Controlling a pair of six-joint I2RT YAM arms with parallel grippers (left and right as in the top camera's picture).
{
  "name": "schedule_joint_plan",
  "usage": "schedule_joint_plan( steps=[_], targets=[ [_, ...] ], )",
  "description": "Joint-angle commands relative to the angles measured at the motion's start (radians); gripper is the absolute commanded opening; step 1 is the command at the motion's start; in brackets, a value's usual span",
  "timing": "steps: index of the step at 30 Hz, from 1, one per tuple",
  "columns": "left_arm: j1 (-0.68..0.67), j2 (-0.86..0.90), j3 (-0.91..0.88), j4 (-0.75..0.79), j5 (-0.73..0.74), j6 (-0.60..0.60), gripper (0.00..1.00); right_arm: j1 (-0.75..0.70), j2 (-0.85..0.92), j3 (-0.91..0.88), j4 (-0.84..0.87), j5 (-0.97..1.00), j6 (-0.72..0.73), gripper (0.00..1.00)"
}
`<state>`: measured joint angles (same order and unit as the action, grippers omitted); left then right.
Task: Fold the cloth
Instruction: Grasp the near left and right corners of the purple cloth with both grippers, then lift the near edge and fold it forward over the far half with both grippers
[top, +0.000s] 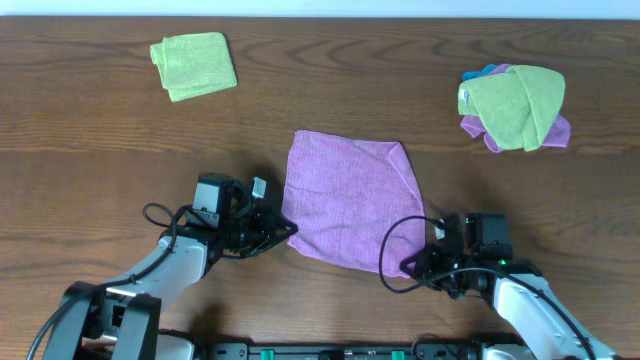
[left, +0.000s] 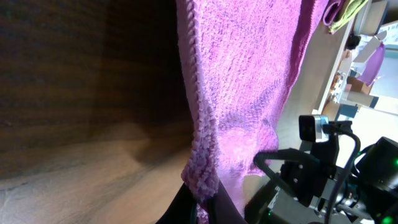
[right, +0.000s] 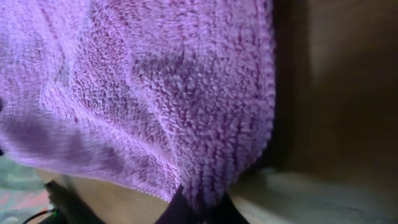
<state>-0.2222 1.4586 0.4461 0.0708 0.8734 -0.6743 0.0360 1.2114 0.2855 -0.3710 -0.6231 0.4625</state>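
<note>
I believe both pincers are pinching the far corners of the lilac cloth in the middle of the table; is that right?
Not quite. The left pincer and right pincer are pinching the near corners of the lilac cloth in the middle of the table, not the far ones. The overhead view shows this.
</note>
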Motion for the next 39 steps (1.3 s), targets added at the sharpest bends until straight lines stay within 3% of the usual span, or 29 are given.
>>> schedule_joint_plan(
  steps=[1,8,18,23,34,39],
  targets=[
    [0.007,-0.013,-0.006,-0.003,0.037,0.026,0.06,-0.005,0.003,0.013,0.016,0.010,-0.007,0.01],
    [0.007,-0.110,0.017,-0.004,0.066,0.019,0.06,-0.005,-0.051,0.107,0.016,-0.040,-0.014,0.01],
    [0.007,-0.204,0.152,-0.068,-0.046,-0.009,0.06,-0.005,-0.042,0.340,0.015,-0.005,-0.015,0.01],
    [0.007,-0.204,0.153,-0.106,-0.042,0.010,0.06,-0.005,-0.042,0.349,-0.050,-0.003,-0.044,0.01],
    [0.026,-0.218,0.152,-0.383,-0.056,0.174,0.06,-0.005,-0.058,0.349,-0.357,0.103,-0.169,0.01],
    [0.037,-0.225,0.153,-0.367,-0.089,0.155,0.06,-0.005,-0.071,0.349,-0.312,0.126,-0.172,0.01]
  ],
)
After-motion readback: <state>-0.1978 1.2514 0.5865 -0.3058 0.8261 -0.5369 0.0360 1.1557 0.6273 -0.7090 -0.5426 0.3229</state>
